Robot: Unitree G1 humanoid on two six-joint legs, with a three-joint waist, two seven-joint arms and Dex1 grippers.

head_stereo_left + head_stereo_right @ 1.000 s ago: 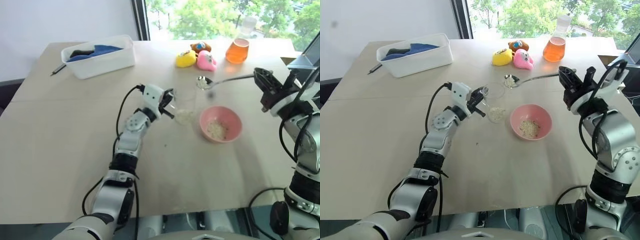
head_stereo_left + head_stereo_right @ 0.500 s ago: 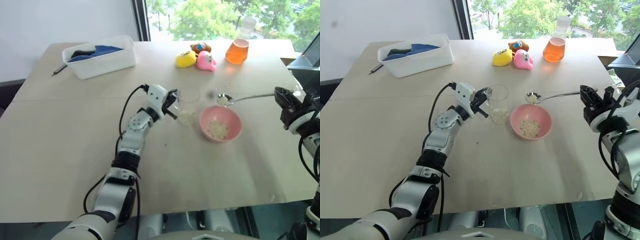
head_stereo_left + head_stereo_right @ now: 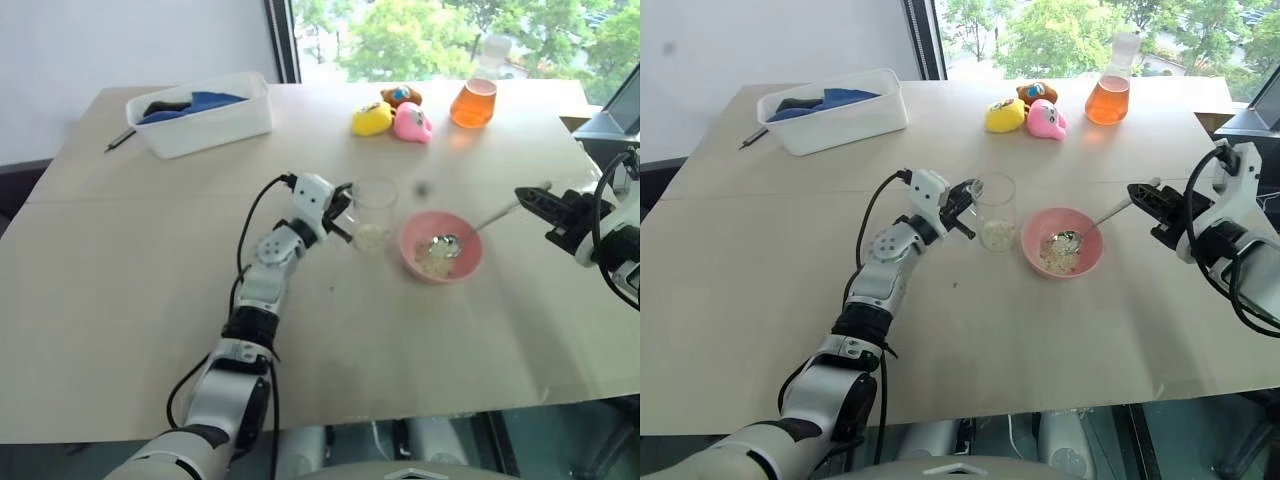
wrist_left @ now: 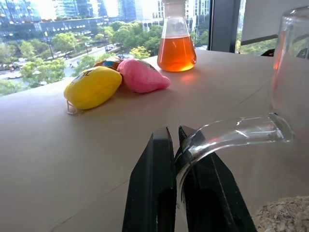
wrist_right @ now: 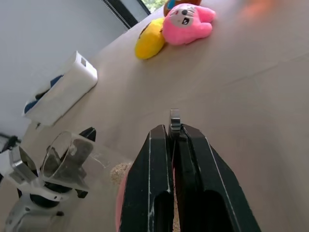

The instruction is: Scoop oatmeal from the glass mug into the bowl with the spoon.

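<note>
**Spoon tipped into the pink bowl, mug held by its handle**

The head views take in the whole table (image 3: 120, 300): the glass mug (image 3: 374, 212) stands upright just left of the bowl (image 3: 441, 247), with a little oatmeal (image 3: 993, 234) in its bottom. The spoon (image 3: 470, 232) slopes down from the right gripper (image 3: 532, 199) so that its scoop lies inside the bowl, on the flakes heaped there.

The left wrist view shows up close what the head views do not: the left gripper (image 4: 175, 145) has its two black fingers pinched shut on the mug's clear curved handle. The right wrist view shows the right gripper's fingers (image 5: 152, 183) closed tight on the spoon's thin handle, whose end sticks out beyond them.

The left arm reaches forward across the table, roughly level. The right arm comes in from the right edge, its gripper pointing left toward the bowl.
</note>
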